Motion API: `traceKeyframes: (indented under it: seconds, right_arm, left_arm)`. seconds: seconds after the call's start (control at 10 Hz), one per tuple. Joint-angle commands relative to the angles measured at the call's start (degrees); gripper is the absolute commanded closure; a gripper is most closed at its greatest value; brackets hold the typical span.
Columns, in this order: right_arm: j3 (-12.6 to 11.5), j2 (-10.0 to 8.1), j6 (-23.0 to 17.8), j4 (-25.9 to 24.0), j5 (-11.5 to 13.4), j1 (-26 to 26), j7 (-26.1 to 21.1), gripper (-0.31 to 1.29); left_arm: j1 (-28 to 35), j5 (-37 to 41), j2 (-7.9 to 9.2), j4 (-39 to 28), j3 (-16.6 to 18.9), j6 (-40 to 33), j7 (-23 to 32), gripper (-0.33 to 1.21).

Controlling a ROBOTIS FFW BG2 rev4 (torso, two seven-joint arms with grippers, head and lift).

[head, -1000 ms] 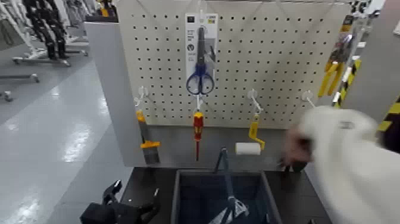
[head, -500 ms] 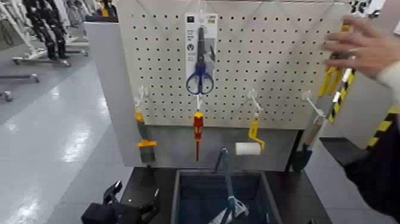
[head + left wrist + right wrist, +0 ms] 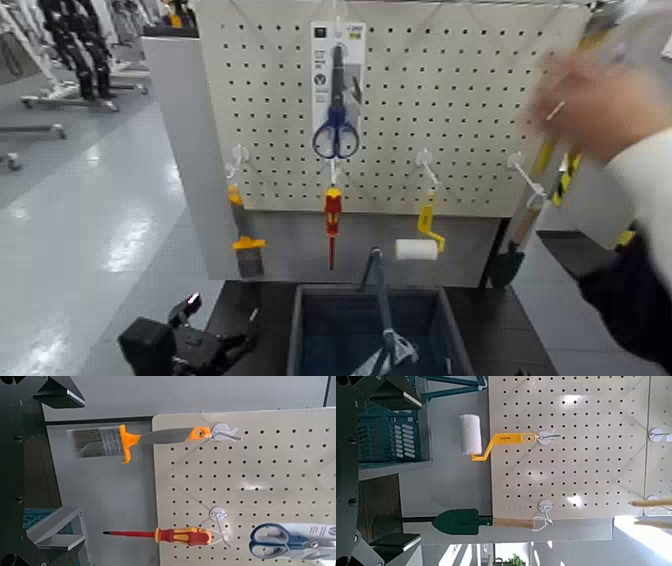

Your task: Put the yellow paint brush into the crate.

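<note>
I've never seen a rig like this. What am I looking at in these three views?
It is a two-armed robot facing a pegboard. The head camera looks forward and down; the other two views come from its wrists. The left gripper, open and empty, is moving low beside the crate. The right gripper shows only in its own wrist view, open. On hooks hang the paint brush, screwdriver, scissors, roller and trowel. A person's hand is at the right.
</note>
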Motion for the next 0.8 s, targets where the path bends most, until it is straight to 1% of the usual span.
traceKeyframes:
  seconds: [0.1,0.2,0.4,0.5,0.6,0.8]
  right_arm:
    - [0.0,0.03,0.14,0.0,-0.09,0.0,0.08,0.13]
    - [0.0,0.03,0.14,-0.09,-0.09,0.09,0.08,0.13]
    - [0.0,0.03,0.22,-0.09,-0.09,0.09,0.08,0.13]
    - [0.0,0.03,0.22,-0.09,-0.09,0.09,0.08,0.13]
    - [0.09,0.03,0.31,-0.09,-0.09,0.0,0.08,0.13]
    - [0.09,0.03,0.4,-0.18,-0.17,0.0,0.17,0.13]
  left_arm:
    - [-2.7,1.57,-0.46,-0.15,4.72,5.38,-6.44,0.11]
    - [-4.02,2.1,-0.02,-0.15,5.87,7.23,-8.72,0.11]
    - [-6.57,3.94,1.83,-0.07,7.62,10.39,-12.24,0.11]
    - [-8.15,4.38,3.06,0.02,8.15,11.97,-14.08,0.11]
    - [-9.64,5.18,4.2,0.55,8.33,13.11,-15.75,0.12]
    - [-12.89,5.88,5.61,3.36,8.33,14.52,-19.09,0.12]
